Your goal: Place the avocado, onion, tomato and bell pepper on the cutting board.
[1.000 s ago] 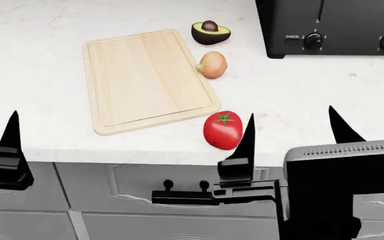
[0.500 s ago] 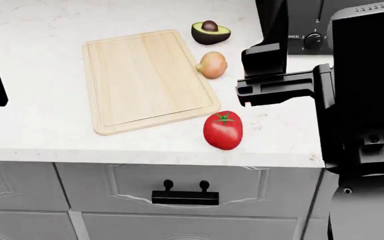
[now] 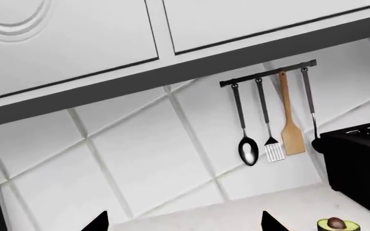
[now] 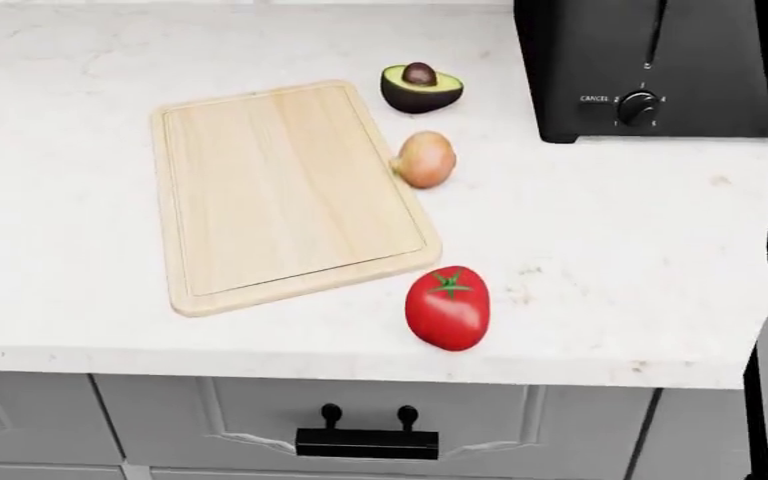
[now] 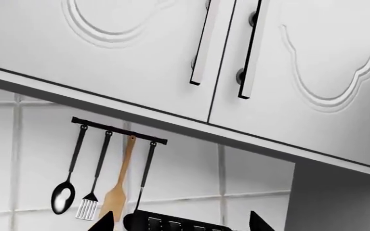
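The main risk was that the smooth tomato (image 4: 448, 307), lying near the counter edge just beside the cutting board (image 4: 284, 190), rolled off if nudged. Both arms were raised toward the wall; the left gripper (image 3: 183, 222) and right gripper (image 5: 181, 220) stood spread and empty, with the avocado (image 3: 338, 224) low beyond the left one.

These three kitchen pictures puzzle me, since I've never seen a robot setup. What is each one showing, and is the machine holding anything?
They are simulator renders from a two-armed wheeled robot. The head view looks down on a white counter: a bare cutting board, with an avocado, an onion and a tomato beside it, plus a black toaster. No bell pepper shows. The other two pictures come from cameras near each gripper, both aimed up at wall cabinets and hanging utensils. The dark points at their lower edges are the fingertips of the left gripper and the right gripper, spread apart and holding nothing.
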